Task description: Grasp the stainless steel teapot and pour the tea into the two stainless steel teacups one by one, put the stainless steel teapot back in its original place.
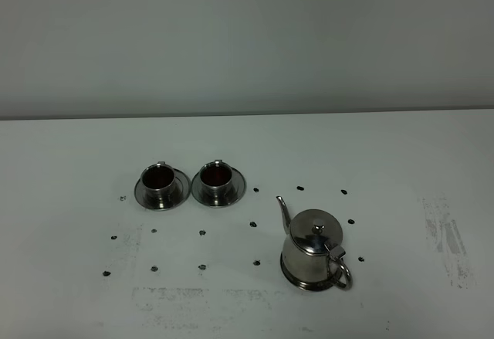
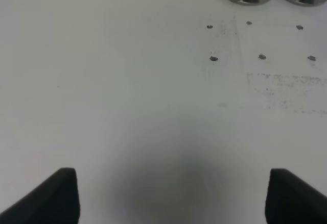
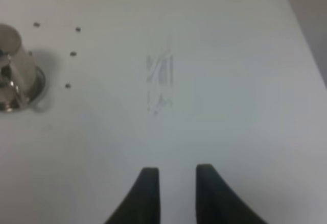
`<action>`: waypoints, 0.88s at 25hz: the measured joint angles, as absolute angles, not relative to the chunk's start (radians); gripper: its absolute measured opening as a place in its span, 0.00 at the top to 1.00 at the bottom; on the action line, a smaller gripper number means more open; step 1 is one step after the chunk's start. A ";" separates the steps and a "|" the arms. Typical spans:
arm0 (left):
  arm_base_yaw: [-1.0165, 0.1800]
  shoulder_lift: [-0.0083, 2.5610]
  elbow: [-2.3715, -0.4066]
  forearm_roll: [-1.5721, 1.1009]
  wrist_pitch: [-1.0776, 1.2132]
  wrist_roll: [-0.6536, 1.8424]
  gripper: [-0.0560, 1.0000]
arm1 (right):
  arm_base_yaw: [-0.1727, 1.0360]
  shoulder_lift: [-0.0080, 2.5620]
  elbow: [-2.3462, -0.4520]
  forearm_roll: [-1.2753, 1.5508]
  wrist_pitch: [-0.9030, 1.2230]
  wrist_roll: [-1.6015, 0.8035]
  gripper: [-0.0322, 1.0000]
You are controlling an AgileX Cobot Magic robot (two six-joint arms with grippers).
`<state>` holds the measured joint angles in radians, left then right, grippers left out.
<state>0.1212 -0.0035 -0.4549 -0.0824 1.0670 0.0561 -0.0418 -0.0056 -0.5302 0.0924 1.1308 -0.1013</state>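
Standing upright on its round steel disc, stainless steel teapot sits on white worktop, right of two teacups holding dark tea. Left gripper jaws wide apart, empty. Right gripper jaws narrowly parted, empty.

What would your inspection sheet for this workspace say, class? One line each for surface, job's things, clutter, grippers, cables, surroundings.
Surface: white table with small dark dots and scuff marks.
Job's things: teapot upright, lid on, on its steel disc; left teacup and right teacup on saucers, both holding dark tea.
Clutter: nothing seen.
Grippers: left gripper open wide over bare table; right gripper narrowly open, empty, apart from the teapot.
Cables: nothing seen.
Surroundings: plain pale wall behind the table.
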 joint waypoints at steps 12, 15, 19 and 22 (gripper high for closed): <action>0.121 -0.003 -0.455 -0.082 1.068 0.056 0.26 | -0.048 -0.007 -0.516 0.088 1.118 -0.079 0.81; 0.121 -0.003 -0.455 -0.082 1.068 0.056 0.26 | -0.048 -0.007 -0.516 0.088 1.118 -0.079 0.81; 0.121 -0.003 -0.455 -0.082 1.068 0.056 0.26 | -0.048 -0.007 -0.516 0.088 1.118 -0.078 0.81; 0.121 -0.003 -0.455 -0.082 1.068 0.056 0.26 | -0.048 -0.007 -0.516 0.088 1.118 -0.078 0.81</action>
<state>0.1212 -0.0035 -0.4549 -0.0824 1.0678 0.0561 -0.0479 -0.0068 -0.5158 0.0878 1.1184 -0.0776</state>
